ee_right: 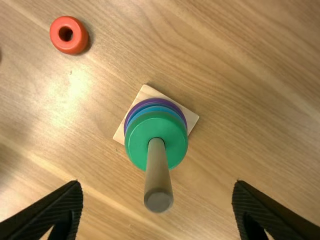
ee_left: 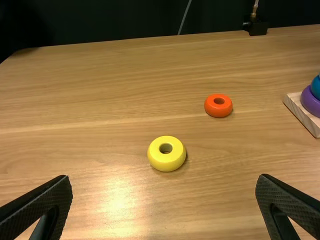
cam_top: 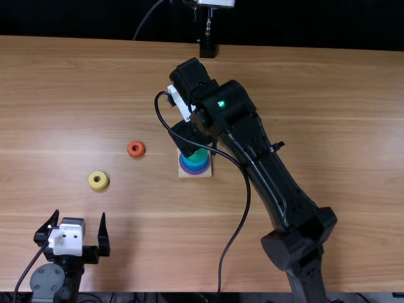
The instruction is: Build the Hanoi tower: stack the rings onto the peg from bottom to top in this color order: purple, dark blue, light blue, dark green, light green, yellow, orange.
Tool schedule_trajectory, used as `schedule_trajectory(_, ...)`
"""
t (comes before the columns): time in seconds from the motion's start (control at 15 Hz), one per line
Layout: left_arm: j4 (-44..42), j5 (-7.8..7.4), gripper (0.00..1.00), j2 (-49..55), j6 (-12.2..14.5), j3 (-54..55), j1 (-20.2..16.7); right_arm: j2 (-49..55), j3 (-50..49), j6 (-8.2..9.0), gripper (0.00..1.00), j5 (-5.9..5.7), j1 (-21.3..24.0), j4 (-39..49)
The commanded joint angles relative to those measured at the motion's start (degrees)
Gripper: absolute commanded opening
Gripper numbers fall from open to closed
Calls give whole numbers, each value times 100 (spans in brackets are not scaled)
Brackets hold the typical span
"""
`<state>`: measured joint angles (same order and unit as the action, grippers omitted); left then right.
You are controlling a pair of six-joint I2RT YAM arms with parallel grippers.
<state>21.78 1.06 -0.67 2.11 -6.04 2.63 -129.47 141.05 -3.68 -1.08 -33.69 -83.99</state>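
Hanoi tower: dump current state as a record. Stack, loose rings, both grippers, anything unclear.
base: wooden square, on the table
stack: purple lowest, blue above it, green ring uppermost
peg: upper part bare
loose: yellow ring, orange ring, both flat on the table
nearer_base: orange ring
left_gripper: open, empty
right_gripper: open, over the tower, holding no ring
unclear: exact shade of the uppermost green

Top view: peg [ee_right: 157, 172] obscured by right arm [cam_top: 278, 183]. Left wrist view: wooden base [ee_left: 296, 104], purple ring [ee_left: 310, 103] cut off at edge.
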Motion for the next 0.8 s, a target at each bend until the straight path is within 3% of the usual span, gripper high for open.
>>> schedule_trajectory(0.0,459,-43,100,67,-11,604,27,-78,54,31,100,13,73,-14)
schedule_trajectory(0.47,459,-43,100,67,-11,604,27,124,-52,31,100,-8,91,92)
schedule_trajectory(0.6,459,-32,100,67,-11,604,27,915,-887,20,100,-29,311,250)
schedule_trajectory(0.67,459,-43,100,67,-11,604,27,1328,-1432,10,100,-103,416,588)
schedule_trajectory(0.73,459,-43,100,67,-11,604,27,1618,-2003,-1,100,-250,460,1094)
